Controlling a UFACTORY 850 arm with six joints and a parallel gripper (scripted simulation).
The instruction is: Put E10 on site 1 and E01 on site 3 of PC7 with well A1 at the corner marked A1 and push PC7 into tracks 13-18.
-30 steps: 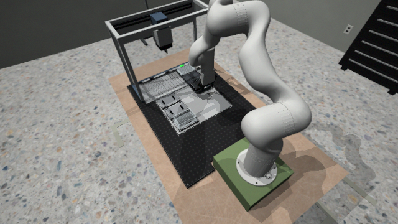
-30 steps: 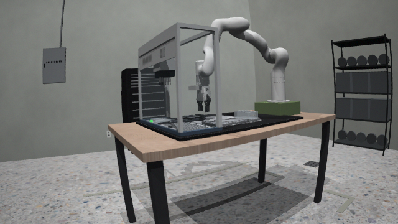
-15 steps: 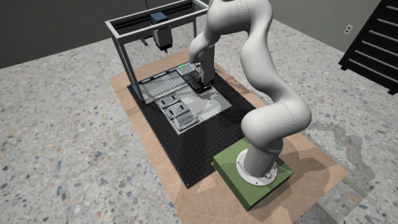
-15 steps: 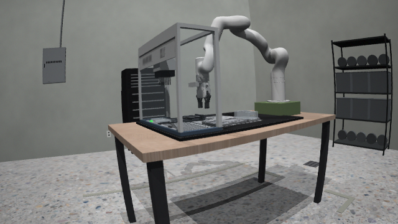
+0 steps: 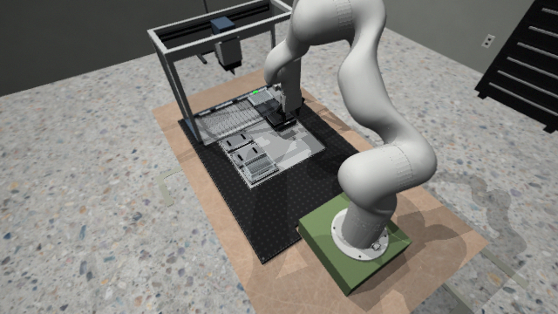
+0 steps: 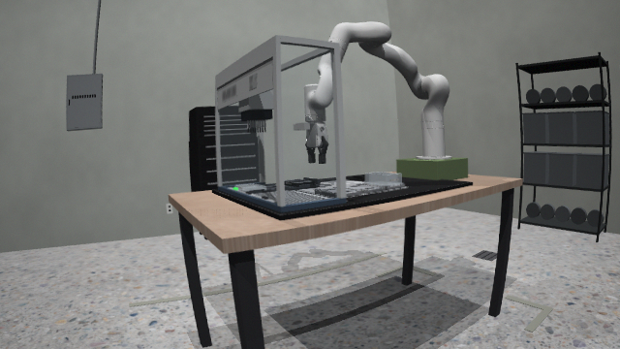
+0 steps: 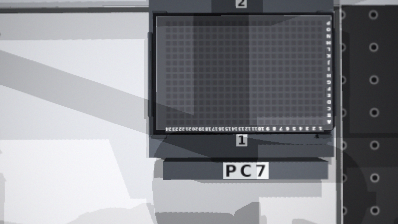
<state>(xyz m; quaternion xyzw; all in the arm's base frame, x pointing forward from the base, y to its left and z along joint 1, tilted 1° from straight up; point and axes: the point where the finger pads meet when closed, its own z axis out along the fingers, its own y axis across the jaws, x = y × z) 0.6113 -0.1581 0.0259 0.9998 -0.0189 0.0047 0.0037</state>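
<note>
The carrier PC7 (image 5: 274,109) lies in the right-hand tracks of the rails, and a green lamp (image 5: 255,92) is lit behind it. In the wrist view its handle label PC7 (image 7: 245,171) is below site 1, where the 384-well plate E10 (image 7: 242,72) sits flat inside the locators. A light plate, E01 (image 5: 260,97), lies on the far site near the lamp. The deep-well block E07 (image 5: 260,169) sits in the nearest nest. My gripper (image 6: 317,156) is open and empty, well above the carrier's handle end.
The instrument's frame (image 5: 209,39) with its pipetting head (image 5: 227,52) stands over the rails. Two nests (image 5: 241,147) behind E07 hold no plate. The arm's green base (image 5: 353,249) is at the near end of the black mat.
</note>
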